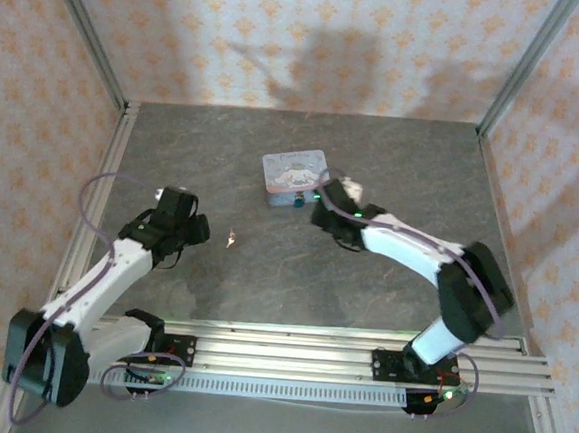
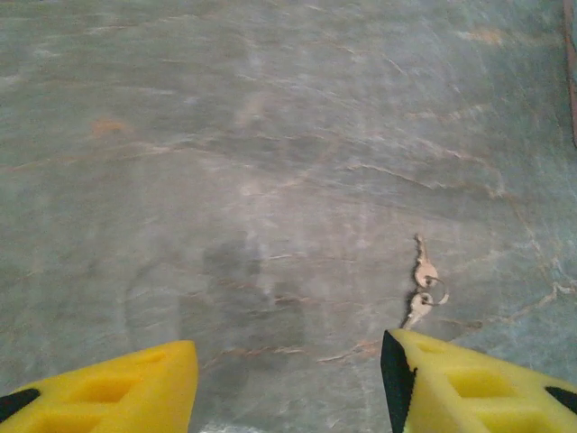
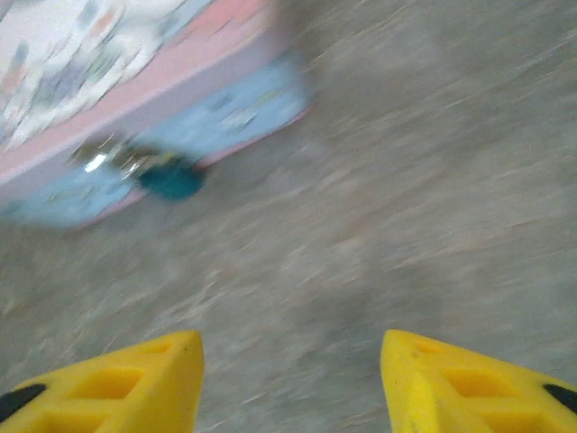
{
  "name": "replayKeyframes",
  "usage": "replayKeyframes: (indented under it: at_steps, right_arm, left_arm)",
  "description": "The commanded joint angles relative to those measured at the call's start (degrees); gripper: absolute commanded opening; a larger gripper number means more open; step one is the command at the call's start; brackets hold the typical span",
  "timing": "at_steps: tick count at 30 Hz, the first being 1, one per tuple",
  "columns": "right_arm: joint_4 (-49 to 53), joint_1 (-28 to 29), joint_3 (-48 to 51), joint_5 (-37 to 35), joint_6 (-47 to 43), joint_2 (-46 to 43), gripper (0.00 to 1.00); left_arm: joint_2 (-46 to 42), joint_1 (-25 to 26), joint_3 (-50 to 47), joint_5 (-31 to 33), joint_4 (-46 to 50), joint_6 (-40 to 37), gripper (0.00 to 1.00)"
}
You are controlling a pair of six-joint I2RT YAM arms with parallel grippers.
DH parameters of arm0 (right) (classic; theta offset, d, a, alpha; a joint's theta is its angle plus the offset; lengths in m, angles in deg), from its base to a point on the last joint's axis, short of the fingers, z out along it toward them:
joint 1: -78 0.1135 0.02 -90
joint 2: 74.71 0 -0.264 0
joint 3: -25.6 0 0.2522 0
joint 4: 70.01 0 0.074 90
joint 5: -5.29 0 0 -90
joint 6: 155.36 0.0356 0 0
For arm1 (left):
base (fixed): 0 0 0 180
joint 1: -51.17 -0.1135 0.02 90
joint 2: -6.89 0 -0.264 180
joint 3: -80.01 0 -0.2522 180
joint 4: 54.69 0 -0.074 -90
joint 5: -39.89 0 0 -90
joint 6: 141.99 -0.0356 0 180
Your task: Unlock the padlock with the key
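Note:
The key (image 2: 422,290) is a tiny pale pair on a small ring, flat on the grey table just ahead of my left gripper's right fingertip; from above the key (image 1: 231,238) lies right of the left gripper (image 1: 200,228). My left gripper (image 2: 288,379) is open with bare table between its yellow fingers. The teal-blue padlock (image 3: 171,179) hangs on the front clasp of the pastel tin (image 3: 135,99). From above the padlock (image 1: 304,201) sits at the tin's near edge, beside my right gripper (image 1: 323,201). My right gripper (image 3: 290,383) is open, empty, and short of the padlock.
The light-blue and pink tin (image 1: 295,175) with a cartoon lid stands at the table's centre back. Patterned walls and metal posts enclose the table on three sides. An aluminium rail (image 1: 289,347) carries both arm bases along the near edge.

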Motion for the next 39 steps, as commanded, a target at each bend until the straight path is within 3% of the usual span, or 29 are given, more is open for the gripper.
replayKeyframes:
  at_steps: [1,3,6,12,22,39]
  right_arm:
    - [7.54,6.97,-13.45,-0.78,5.79,10.68,0.46]
    - [10.31,9.35,-21.95,1.84,6.35,18.08,0.38]
    - [11.83,11.27,-30.58,5.51,7.09,25.06,0.34]
    - [18.96,13.94,-44.81,7.19,7.39,35.67,0.45]
    - [26.33,15.22,-56.46,5.06,7.11,43.83,0.45]
    - [32.49,17.37,-64.16,-0.12,1.87,47.07,0.44]
  left_arm:
    - [-9.15,-0.1,-4.11,9.68,8.19,8.1,0.56]
    - [-13.05,-0.07,-6.34,10.7,9.29,9.93,0.55]
    - [-18.28,-0.12,-9.79,11.93,8.92,11.59,0.55]
    - [-22.84,-0.13,-12.53,11.83,7.41,11.77,0.56]
    - [-21.12,-0.19,-11.91,9.63,6.01,8.71,0.59]
    - [-21.02,-0.17,-12.19,10.08,5.64,8.0,0.6]
